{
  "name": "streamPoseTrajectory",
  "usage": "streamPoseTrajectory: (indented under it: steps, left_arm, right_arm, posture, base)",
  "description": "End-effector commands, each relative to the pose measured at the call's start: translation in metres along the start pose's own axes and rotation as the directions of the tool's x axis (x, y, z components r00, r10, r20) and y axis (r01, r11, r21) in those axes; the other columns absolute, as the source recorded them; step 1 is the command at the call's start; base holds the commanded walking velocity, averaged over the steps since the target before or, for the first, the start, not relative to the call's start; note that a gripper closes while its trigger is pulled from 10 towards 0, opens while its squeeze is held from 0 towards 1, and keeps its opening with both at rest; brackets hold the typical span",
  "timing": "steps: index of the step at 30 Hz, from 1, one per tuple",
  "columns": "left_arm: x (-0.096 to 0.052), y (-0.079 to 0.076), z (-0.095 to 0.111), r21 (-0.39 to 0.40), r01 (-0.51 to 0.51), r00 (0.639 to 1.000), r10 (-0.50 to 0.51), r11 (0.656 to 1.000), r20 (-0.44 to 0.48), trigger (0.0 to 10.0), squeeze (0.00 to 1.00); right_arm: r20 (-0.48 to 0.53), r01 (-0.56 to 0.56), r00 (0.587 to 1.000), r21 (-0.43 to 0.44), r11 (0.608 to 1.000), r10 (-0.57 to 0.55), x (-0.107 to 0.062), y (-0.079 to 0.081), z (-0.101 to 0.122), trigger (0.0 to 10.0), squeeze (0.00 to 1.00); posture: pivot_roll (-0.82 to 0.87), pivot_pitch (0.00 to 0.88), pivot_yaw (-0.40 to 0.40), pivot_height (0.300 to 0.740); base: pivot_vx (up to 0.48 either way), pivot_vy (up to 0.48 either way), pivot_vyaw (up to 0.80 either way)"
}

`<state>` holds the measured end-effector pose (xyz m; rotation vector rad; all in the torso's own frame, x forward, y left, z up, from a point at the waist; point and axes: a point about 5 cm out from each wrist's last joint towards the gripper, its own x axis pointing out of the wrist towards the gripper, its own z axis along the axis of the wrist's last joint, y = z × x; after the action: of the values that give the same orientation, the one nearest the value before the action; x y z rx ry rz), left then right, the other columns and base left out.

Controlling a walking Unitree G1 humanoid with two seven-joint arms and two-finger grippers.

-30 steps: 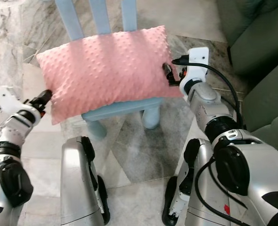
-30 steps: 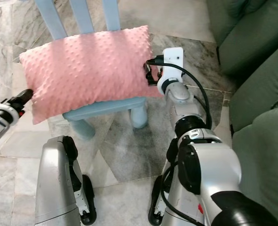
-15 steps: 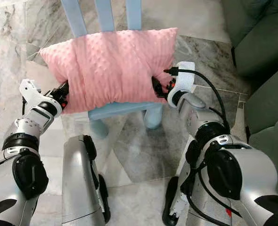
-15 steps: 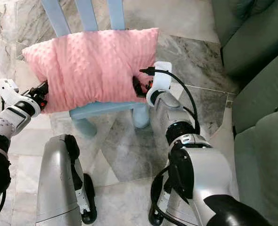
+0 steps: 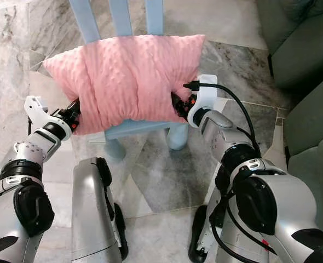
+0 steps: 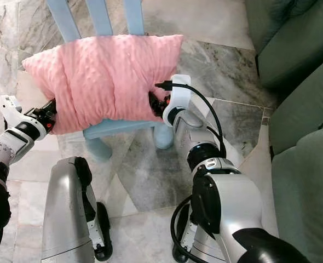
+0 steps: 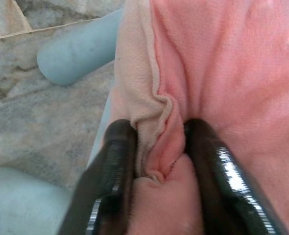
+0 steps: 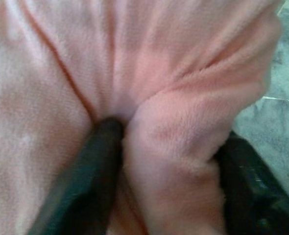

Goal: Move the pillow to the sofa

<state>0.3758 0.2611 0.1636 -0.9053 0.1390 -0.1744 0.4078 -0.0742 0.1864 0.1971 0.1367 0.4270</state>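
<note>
A pink dotted pillow [image 5: 126, 76] lies across the seat of a light blue chair [image 5: 134, 129], bunched into folds between my two arms. My left gripper [image 5: 74, 114] presses into its left end, and in the left wrist view its fingers [image 7: 112, 161] pinch a fold of the pillow's seam [image 7: 154, 147]. At the right end, my right gripper [image 5: 178, 104] is pushed into the pillow, with a thick bulge of pink fabric [image 8: 174, 161] held between its fingers [image 8: 85, 176]. The green sofa [image 5: 309, 71] stands to my right.
The chair's slatted back [image 5: 117, 16] rises behind the pillow, and its legs [image 5: 177, 137] stand on grey marble floor [image 5: 167, 175]. My own legs [image 5: 93, 219] show below. A sofa cushion [image 6: 309, 181] sits close to my right side.
Both grippers have squeezed in a little further and the pillow is bunched tighter; one second ago it lay flat with the grippers at its outer edges.
</note>
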Motion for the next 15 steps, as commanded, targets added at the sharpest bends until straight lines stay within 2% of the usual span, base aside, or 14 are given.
streamPoseTrajectory:
  steps: [1, 8, 15]
  left_arm:
    - [-0.0035, 0.0086, -0.0124, -0.012, -0.016, 0.999, 0.016, 1.000, -0.049, 0.0, 0.00]
    - [-0.0050, 0.0127, -0.0095, 0.021, -0.053, 0.998, 0.054, 0.998, -0.022, 0.0, 0.00]
    - [-0.0067, 0.0157, -0.0100, 0.015, -0.061, 0.998, 0.061, 0.998, -0.007, 0.0, 0.00]
  right_arm:
    - [-0.086, -0.063, 0.994, 0.005, 0.998, 0.064, 0.0003, 0.0140, -0.0236, 0.0, 0.00]
    - [-0.085, -0.066, 0.994, 0.010, 0.998, 0.067, 0.0000, 0.0139, -0.0248, 0.0, 0.00]
    - [-0.082, -0.080, 0.993, 0.013, 0.997, 0.080, -0.0002, 0.0141, -0.0246, 0.0, 0.00]
  posture:
    - [0.22, 0.455, -0.011, 0.429]
    - [0.22, 0.462, -0.013, 0.429]
    - [0.21, 0.460, -0.017, 0.429]
  base:
    - [0.000, 0.000, 0.00]
    - [0.000, 0.000, 0.00]
    - [0.000, 0.000, 0.00]
